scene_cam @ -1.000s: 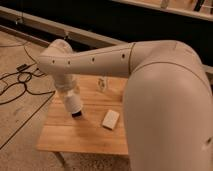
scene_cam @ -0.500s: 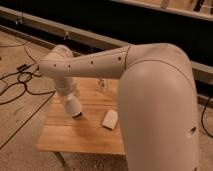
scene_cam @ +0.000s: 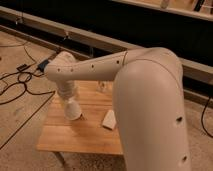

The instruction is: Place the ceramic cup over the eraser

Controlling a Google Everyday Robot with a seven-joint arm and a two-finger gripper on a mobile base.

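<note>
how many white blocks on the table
1: the flat white block lies on the wooden table, beside the hand, which points down at the tabletop. The arm may hide others.

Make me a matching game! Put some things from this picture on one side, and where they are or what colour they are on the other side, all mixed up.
Things:
1 gripper
2 white block
3 cables
4 table

Matches:
A on the floor, at the left
B light brown wood
C pointing down, low over the table's left part
D lying flat on the table

Pairs: 1-C, 2-D, 3-A, 4-B
</note>
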